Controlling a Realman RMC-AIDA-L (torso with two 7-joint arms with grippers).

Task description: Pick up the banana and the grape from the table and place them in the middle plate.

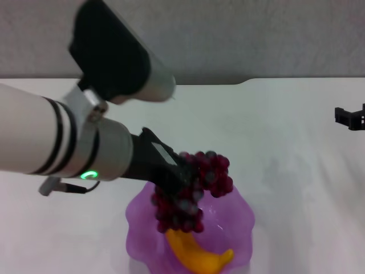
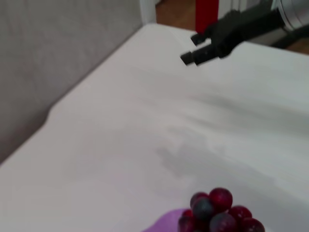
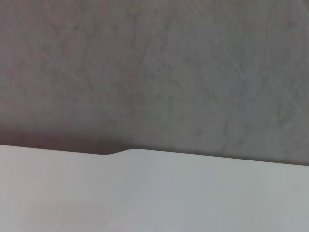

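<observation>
My left gripper (image 1: 183, 184) reaches in from the left and is shut on the grape (image 1: 197, 182), a dark red and purple bunch that hangs over the middle plate (image 1: 134, 224). The bunch's lower end hangs above that translucent purple plate, above the banana (image 1: 201, 258). The yellow-orange banana lies inside the plate at its near side. The left wrist view shows the top of the grape (image 2: 218, 212) and a sliver of the plate (image 2: 164, 224). My right gripper (image 1: 349, 116) hovers parked at the far right, open and empty; it also shows in the left wrist view (image 2: 191, 48).
The white table (image 1: 285, 154) stretches around the plate, with a shallow notch (image 1: 245, 83) in its far edge against a grey wall. The right wrist view shows only that table edge (image 3: 113, 153) and the wall. My left arm's bulky forearm (image 1: 63, 137) spans the left side.
</observation>
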